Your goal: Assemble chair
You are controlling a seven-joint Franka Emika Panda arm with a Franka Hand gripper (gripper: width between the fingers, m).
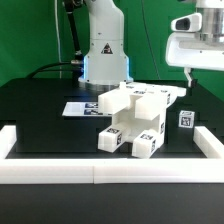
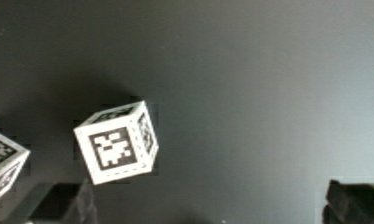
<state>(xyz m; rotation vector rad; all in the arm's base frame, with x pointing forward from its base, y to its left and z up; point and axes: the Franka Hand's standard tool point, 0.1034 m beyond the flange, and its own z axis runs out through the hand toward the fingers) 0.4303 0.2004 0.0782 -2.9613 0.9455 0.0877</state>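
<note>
The partly built white chair (image 1: 133, 118) stands mid-table, a boxy cluster of slabs and square posts with black-and-white tags. A small loose tagged post (image 1: 185, 118) lies to the exterior view's right of it. My gripper (image 1: 188, 84) hangs above that post, well clear of it. In the wrist view the post (image 2: 122, 143) lies on the black table, off toward one finger, outside the gap. The gripper (image 2: 210, 205) is open and empty, with both dark fingertips (image 2: 70, 203) wide apart. A tagged corner of the chair (image 2: 3, 156) shows at the frame's edge.
The marker board (image 1: 82, 107) lies flat behind the chair, toward the exterior view's left. Plain white border rails (image 1: 110, 165) run along the table's front and sides. The robot's base (image 1: 105, 55) stands at the back.
</note>
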